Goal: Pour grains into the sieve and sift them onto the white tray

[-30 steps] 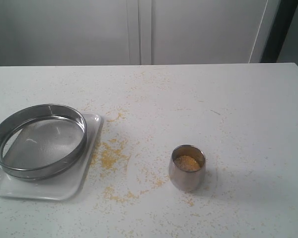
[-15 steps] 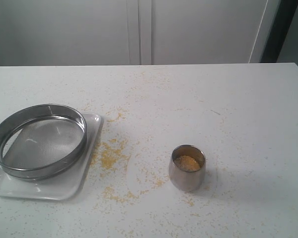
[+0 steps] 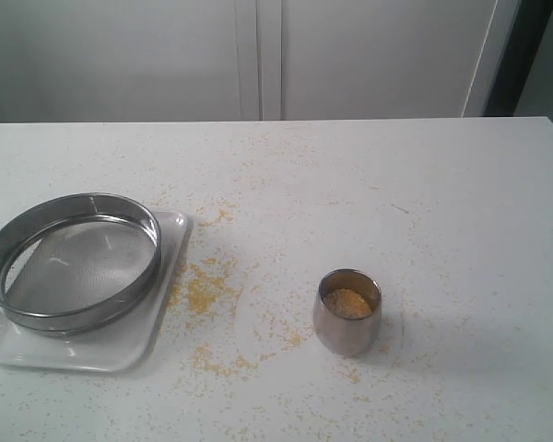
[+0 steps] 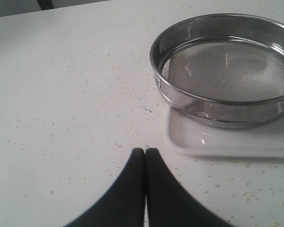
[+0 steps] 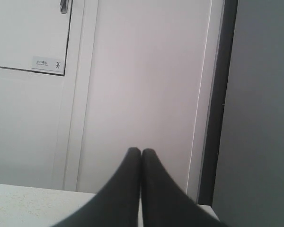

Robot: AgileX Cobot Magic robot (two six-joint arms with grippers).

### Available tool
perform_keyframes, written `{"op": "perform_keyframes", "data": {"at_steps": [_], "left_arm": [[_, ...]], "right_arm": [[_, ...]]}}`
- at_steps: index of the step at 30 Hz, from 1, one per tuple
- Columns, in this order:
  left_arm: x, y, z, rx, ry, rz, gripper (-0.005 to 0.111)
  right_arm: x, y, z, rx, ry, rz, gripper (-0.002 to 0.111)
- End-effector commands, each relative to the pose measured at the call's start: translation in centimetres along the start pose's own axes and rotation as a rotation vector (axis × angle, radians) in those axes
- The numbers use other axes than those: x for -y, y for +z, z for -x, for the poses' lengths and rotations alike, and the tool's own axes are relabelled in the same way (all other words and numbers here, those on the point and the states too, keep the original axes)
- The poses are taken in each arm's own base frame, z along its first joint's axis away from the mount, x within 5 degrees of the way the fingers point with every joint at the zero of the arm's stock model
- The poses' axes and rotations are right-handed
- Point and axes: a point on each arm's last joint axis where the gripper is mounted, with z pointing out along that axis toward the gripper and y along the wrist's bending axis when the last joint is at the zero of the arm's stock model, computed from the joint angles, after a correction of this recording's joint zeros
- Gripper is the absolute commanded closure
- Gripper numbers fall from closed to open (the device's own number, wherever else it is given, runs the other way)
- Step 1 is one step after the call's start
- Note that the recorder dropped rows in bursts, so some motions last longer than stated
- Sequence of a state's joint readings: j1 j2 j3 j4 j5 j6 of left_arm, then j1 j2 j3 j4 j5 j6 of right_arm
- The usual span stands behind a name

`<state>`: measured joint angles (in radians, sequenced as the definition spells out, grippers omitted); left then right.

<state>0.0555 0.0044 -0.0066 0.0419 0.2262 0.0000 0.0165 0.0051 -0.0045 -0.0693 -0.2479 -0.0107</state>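
The sieve [image 3: 71, 261], a wide steel ring with grey mesh, rests on the white tray [image 3: 134, 341] at the table's left; its mesh looks bare. The left wrist view shows the sieve [image 4: 227, 71] on the tray [image 4: 194, 142] too. A small steel cup [image 3: 347, 313] right of centre holds the grains [image 3: 347, 302], yellow-beige. Neither gripper appears in the exterior view. My left gripper [image 4: 145, 151] is shut and empty, hovering over bare table a short way from the tray's corner. My right gripper [image 5: 141, 152] is shut and empty, pointing at the wall beyond the table.
Yellow specks lie scattered over the white tabletop, thickest in a patch [image 3: 205, 290] between tray and cup. White cabinet doors [image 3: 258, 55] stand behind the table's far edge. A dark vertical strip [image 5: 222, 94] runs beside the wall panel.
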Motion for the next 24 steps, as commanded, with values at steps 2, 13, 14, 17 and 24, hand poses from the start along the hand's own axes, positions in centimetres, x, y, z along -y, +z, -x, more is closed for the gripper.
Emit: {"op": "perform_keyframes", "data": {"at_steps": [2, 13, 14, 17, 24], "left_arm": [[0.0, 0.1, -0.2, -0.002, -0.010, -0.002, 0.107], [0.0, 0.1, -0.2, -0.002, -0.010, -0.002, 0.107], [0.0, 0.1, -0.2, -0.002, -0.010, -0.002, 0.107], [0.0, 0.1, -0.2, -0.002, -0.010, -0.002, 0.107], [0.0, 0.1, -0.2, -0.002, -0.010, -0.002, 0.107]], "right_arm": [[0.0, 0.8, -0.7, -0.062, -0.020, 0.004, 0.108], [-0.3, 3.9, -3.1, -0.248, -0.008, 0.034, 0.108], [-0.3, 4.1, -3.4, -0.258, -0.007, 0.036, 0.108], [-0.4, 4.8, -4.6, -0.349, -0.003, 0.045, 0.108], [-0.8, 6.1, -6.8, -0.441, -0.002, 0.076, 0.108]]}}
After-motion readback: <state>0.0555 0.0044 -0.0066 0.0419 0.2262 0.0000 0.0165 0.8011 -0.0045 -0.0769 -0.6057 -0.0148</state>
